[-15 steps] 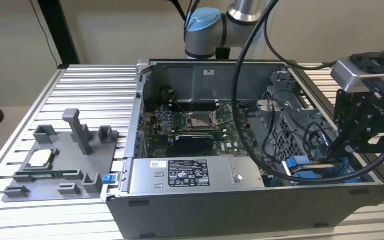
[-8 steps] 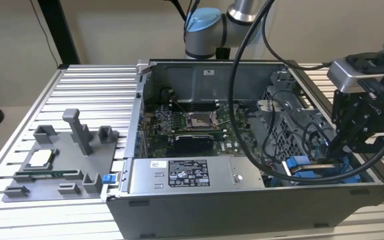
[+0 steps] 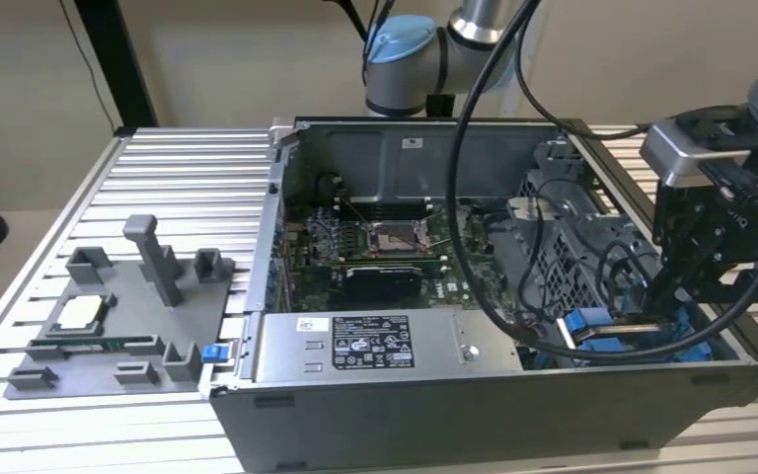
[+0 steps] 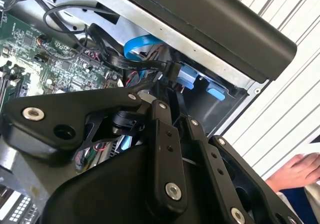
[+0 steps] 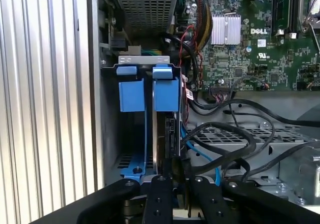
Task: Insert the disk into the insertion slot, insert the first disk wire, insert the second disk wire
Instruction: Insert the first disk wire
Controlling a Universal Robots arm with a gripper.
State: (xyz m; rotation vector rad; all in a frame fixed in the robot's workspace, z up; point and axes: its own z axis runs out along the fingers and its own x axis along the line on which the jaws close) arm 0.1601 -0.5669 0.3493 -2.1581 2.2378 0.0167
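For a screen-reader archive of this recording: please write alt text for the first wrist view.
The gripper is right at the disk, which stands edge-on in its blue frame inside the insertion slot. Black cables and a green motherboard lie beside the bay.

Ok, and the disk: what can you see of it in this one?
The disk shows edge-on in the first wrist view: a thin dark slab standing on its edge, capped by its bright blue plastic frame with a tab. It sits inside the grey metal drive bay, beside a second blue bracket. The pincer is at its near end; whether it grips is unclear.
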